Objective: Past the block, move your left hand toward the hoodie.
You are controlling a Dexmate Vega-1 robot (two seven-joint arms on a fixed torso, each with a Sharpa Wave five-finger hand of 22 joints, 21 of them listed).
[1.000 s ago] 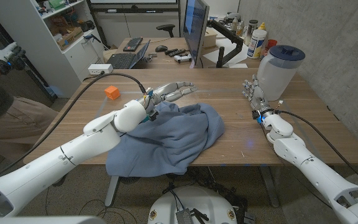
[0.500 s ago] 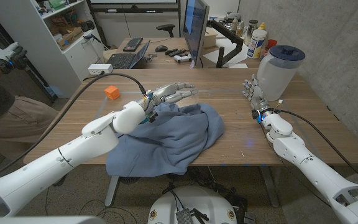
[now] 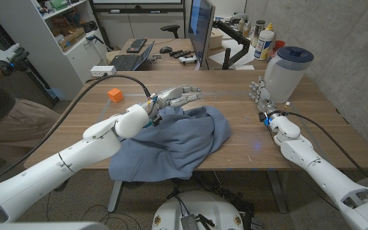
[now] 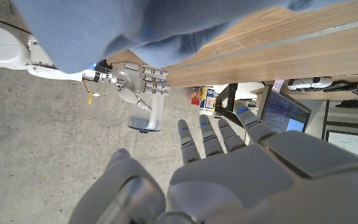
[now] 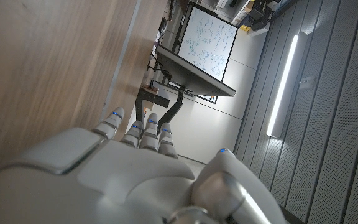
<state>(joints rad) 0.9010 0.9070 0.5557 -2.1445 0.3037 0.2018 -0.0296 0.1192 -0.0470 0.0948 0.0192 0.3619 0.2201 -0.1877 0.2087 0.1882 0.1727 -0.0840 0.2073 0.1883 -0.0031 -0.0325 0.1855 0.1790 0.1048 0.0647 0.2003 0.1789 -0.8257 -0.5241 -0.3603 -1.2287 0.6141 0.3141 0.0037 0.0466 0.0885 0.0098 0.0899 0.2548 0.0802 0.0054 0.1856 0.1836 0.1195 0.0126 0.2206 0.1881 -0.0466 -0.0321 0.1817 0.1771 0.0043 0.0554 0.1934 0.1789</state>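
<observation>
Over the table in the head view, little differs from a second ago: the left hand [image 3: 176,96] has edged slightly further out past the far rim of the hoodie [image 3: 177,140], and its fingers remain extended and slightly apart, holding nothing. It hovers above the garment's far edge, reaching toward the bare wood beyond. The hoodie, a crumpled blue heap, lies in the same place at the near middle of the wooden table [image 3: 248,118], partly under the left forearm. The orange block [image 3: 114,94] sits unmoved on the far left part of the table, well apart from the hand and behind it. The right hand [image 3: 260,97] stays where it was, standing near the white pitcher with a dark blue lid [image 3: 287,71], fingers straight and close together, gripping nothing. A monitor [image 3: 201,29] stands beyond the table's far edge, and a person's gloved hand [image 3: 6,57] shows at the left border.

From the left wrist view, the left hand [image 4: 229,162] shows its palm, fingers stretched out with small gaps between them, empty. The hoodie [image 4: 135,28] hangs as blue cloth close by, and the right hand [image 4: 135,84] appears across the table beside the pitcher [image 4: 151,115].

From the right wrist view, the right hand [image 5: 135,162] shows straight fingers side by side next to the table [image 5: 48,68], with the monitor [image 5: 207,50] beyond.
</observation>
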